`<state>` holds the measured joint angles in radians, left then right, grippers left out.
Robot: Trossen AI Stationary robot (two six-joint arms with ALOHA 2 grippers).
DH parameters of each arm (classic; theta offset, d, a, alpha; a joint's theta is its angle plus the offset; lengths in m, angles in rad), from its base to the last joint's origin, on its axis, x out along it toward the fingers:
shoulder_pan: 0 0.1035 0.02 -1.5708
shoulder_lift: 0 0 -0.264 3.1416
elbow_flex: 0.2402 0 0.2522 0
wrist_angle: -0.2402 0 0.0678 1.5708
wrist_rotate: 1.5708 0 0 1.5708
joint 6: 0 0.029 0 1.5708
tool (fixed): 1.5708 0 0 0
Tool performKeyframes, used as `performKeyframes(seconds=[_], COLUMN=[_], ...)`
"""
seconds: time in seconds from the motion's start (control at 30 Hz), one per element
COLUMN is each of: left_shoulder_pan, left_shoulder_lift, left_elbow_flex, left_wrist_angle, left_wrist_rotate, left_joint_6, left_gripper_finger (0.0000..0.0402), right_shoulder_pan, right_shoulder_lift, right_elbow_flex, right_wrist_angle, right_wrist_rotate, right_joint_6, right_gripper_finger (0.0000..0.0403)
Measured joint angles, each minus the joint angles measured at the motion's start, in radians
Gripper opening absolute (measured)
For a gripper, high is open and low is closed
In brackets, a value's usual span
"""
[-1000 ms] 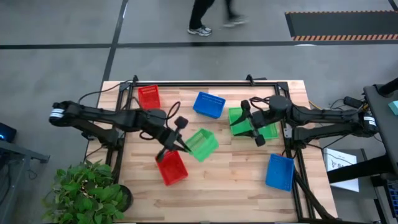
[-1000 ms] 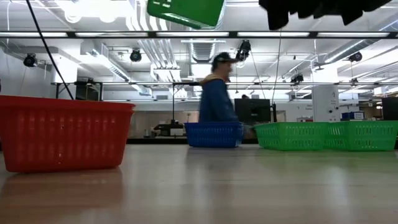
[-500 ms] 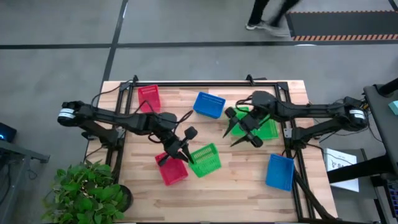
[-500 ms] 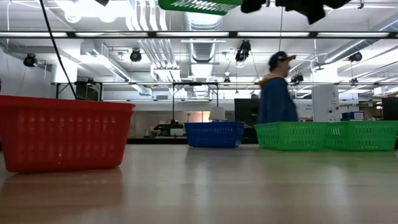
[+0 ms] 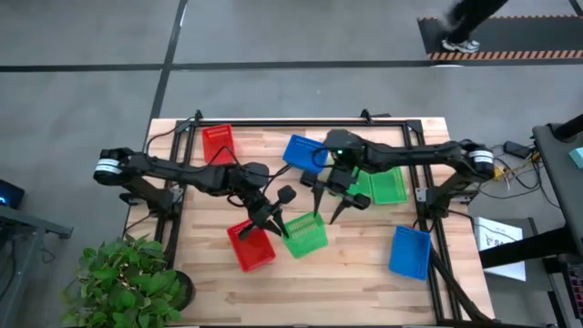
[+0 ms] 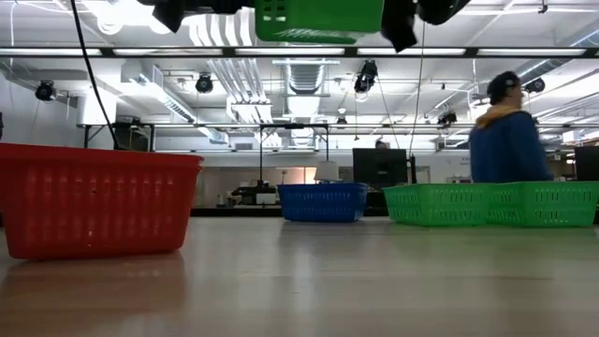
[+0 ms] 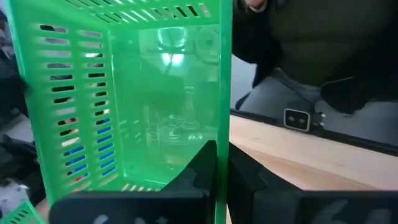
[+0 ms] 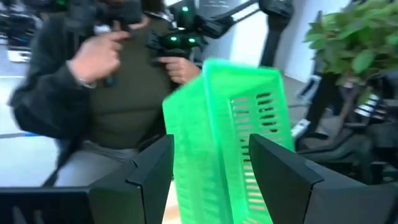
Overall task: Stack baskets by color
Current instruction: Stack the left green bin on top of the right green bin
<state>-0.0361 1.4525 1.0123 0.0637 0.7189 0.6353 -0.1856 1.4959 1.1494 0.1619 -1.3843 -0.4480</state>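
From the high view I had the left gripper (image 5: 278,221) pinching the near rim of a green basket (image 5: 305,234), held above the middle of the worktop (image 5: 346,273) just beside the red basket (image 5: 250,246). The right gripper (image 5: 325,206) hung directly over that basket's far side, jaws partly open, so my right arm was the free one nearest it. The green basket's long axis ran roughly across the worktop, from one arm toward the other. Two other green baskets, side by side, sat beyond the right gripper, toward the right edge.

In the low view the green basket (image 6: 318,19) was well clear of the worktop, dark gripper parts on both sides.

In the left wrist view my jaws were pressed together on the basket wall (image 7: 168,99), the basket standing upright ahead of them.

In the right wrist view the basket (image 8: 230,137) stood between my open fingers (image 8: 149,174), tilted, not touched as far as I could judge. I could read no writing or brand anywhere
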Motion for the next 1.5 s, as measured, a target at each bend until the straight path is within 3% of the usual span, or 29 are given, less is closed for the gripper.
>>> performKeyframes(seconds=[0.3,0.73,0.9,1.27,1.5], left_shoulder_pan=[0.021,0.038,0.041,0.043,0.055], left_shoulder_lift=[0.0,0.0,0.0,-0.003,-0.047], left_elbow_flex=[-0.004,-0.004,-0.004,-0.004,-0.005], left_wrist_angle=[0.042,0.046,0.06,0.032,-0.145], left_wrist_rotate=[0.007,0.014,0.016,0.001,-0.19], left_joint_6=[0.001,0.003,-0.02,-0.052,-0.063], left_gripper_finger=[0.0,0.0,0.0004,0.0118,0.0162], right_shoulder_pan=[0.004,0.006,0.007,0.006,-0.024], right_shoulder_lift=[0.105,0.108,0.106,0.103,0.097], right_elbow_flex=[0.058,0.061,0.06,0.06,0.06], right_wrist_angle=[-0.004,-0.007,-0.006,-0.044,-0.076], right_wrist_rotate=[-0.12,-0.14,-0.145,-0.124,-0.148], right_joint_6=[-0.069,-0.135,-0.144,-0.146,-0.127], right_gripper_finger=[0.0172,0.0022,0.0012,0.001,0.0009])
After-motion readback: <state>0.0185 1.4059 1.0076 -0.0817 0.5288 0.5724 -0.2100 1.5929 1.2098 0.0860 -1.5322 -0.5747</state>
